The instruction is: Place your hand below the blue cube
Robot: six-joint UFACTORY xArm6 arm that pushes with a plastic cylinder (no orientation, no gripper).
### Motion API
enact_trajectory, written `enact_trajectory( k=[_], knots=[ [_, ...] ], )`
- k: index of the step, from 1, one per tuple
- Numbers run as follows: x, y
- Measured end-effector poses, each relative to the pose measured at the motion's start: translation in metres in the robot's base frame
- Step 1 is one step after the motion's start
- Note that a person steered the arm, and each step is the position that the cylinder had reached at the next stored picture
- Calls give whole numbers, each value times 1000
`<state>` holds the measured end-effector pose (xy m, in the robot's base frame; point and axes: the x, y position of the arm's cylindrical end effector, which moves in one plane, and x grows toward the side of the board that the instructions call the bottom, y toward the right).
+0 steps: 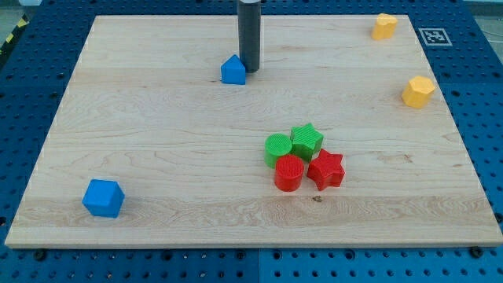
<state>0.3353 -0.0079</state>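
The blue cube (104, 197) lies near the view's bottom left corner of the wooden board (157, 141). My tip (249, 69) stands near the view's top centre, just right of a second blue block with a pointed, house-like shape (233, 70), touching or nearly touching it. The tip is far up and to the right of the blue cube. The rod rises straight out of the view's top.
A cluster right of centre holds a green cylinder (277, 148), a green star (306, 141), a red cylinder (289, 173) and a red star (326, 169). Two yellow blocks sit at the view's right: one at the top corner (384, 27), one lower (418, 92).
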Motion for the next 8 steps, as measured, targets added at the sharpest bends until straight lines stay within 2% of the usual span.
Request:
enact_trajectory(
  k=[2,6,8],
  knots=[
    [1,7],
    [41,24],
    [105,0]
  ],
)
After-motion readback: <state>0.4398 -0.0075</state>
